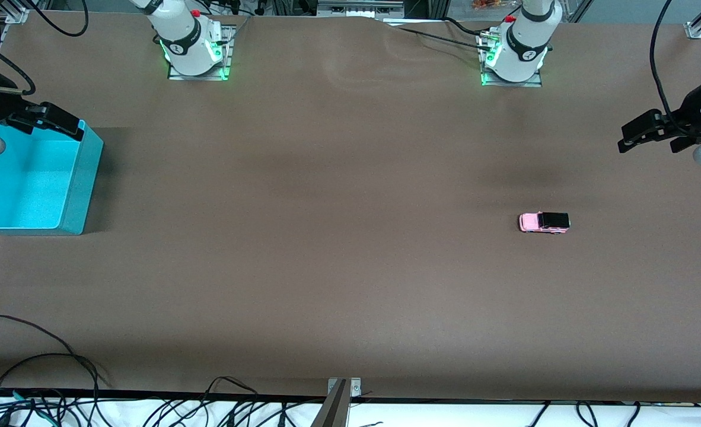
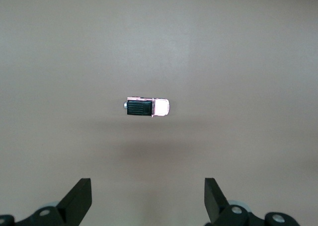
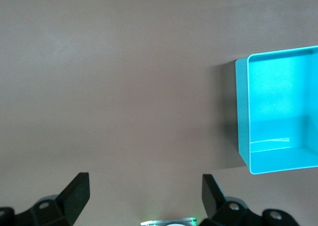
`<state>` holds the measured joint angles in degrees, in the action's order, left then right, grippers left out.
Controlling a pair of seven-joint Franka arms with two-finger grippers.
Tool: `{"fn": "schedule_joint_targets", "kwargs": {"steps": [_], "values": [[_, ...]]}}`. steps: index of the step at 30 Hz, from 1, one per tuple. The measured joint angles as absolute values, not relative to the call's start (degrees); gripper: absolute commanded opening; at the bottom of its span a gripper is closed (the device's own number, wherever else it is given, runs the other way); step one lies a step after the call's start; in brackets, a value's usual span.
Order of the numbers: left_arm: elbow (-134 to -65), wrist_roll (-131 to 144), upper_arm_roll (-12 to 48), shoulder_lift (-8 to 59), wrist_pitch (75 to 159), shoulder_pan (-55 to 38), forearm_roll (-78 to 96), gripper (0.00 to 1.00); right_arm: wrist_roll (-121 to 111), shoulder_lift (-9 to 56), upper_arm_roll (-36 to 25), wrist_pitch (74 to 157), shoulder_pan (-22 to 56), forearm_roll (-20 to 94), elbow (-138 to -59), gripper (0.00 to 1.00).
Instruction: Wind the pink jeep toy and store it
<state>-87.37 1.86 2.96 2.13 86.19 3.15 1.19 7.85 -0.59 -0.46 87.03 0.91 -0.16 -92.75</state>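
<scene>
Sitting about mid-height in the right part of the front view, pink jeep toy (image 1: 544,222) rests untouched on the counter (image 1: 327,237), and with the left gripper (image 2: 148,198) spread wide above it and the right gripper (image 3: 145,196) equally spread beside the turquoise bin (image 1: 72,196), a sloppy pinch could easily just shove something that tiny away.

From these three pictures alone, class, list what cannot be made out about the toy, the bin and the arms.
- Pink jeep toy: too small in the front and left wrist views to show any winding part.
- Turquoise bin: cut off by the edge in the front and right wrist views; the right gripper covers one rim.
- Both arms: cut off in the front view between base and wrist.
- Left gripper: open, only fingertips show in its wrist view.
</scene>
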Motion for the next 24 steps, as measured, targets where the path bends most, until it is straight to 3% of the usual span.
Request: {"fn": "schedule_joint_targets", "kwargs": {"steps": [24], "values": [[-88.30, 1.82, 2.96, 2.39, 86.48, 3.16, 1.19, 1.00, 7.85, -0.55, -0.37, 87.03, 0.92, -0.16, -92.78, 1.00]]}}
